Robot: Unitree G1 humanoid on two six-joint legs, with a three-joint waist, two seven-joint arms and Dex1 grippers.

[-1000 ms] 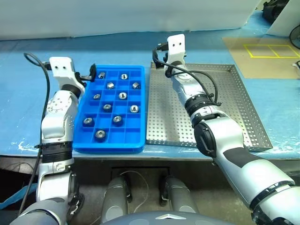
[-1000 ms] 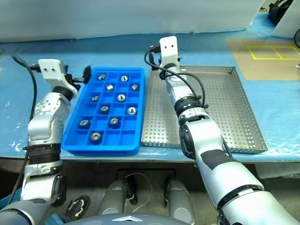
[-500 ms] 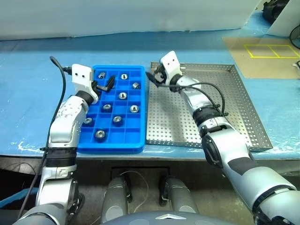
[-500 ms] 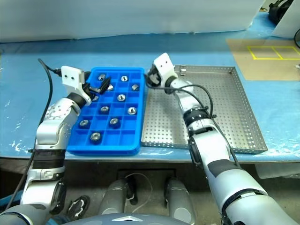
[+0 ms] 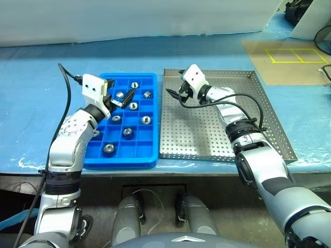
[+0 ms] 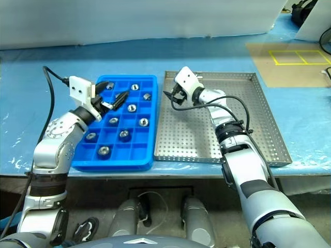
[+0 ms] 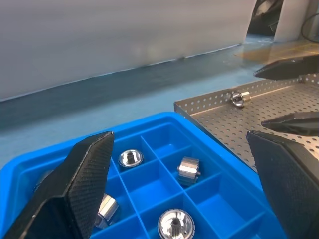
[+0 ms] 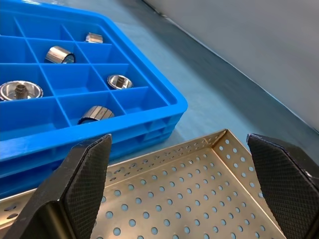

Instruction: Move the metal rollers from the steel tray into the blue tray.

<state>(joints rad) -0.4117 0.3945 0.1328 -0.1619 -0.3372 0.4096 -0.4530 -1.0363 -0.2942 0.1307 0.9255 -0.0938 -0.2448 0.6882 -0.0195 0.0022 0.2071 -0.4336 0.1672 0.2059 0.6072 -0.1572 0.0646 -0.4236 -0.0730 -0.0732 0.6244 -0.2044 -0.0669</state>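
Your left gripper (image 5: pixel 121 97) hangs over the far half of the blue tray (image 5: pixel 151 155), fingers spread wide, nothing between them. Your right gripper (image 5: pixel 175 96) sits above the far-left part of the steel tray (image 5: pixel 269 111), near the edge that runs beside the blue tray, fingers also wide apart and empty. It points toward the blue tray.

The two trays lie side by side on the blue table cover (image 5: pixel 31 103), long edges just about touching, blue tray on your left.

The metal rollers (image 5: pixel 127 132) you can see from the head are in the blue tray, one per compartment, scattered across the grid; some stand on end, some lie on their sides. A few are partly hidden under your left gripper. In the left wrist view one more roller (image 7: pixel 240 98) lies on the steel tray's perforated floor close to the far rim, well apart from the blue tray. The right wrist view shows the steel tray's corner next to the blue tray's corner, with rollers in nearby compartments.
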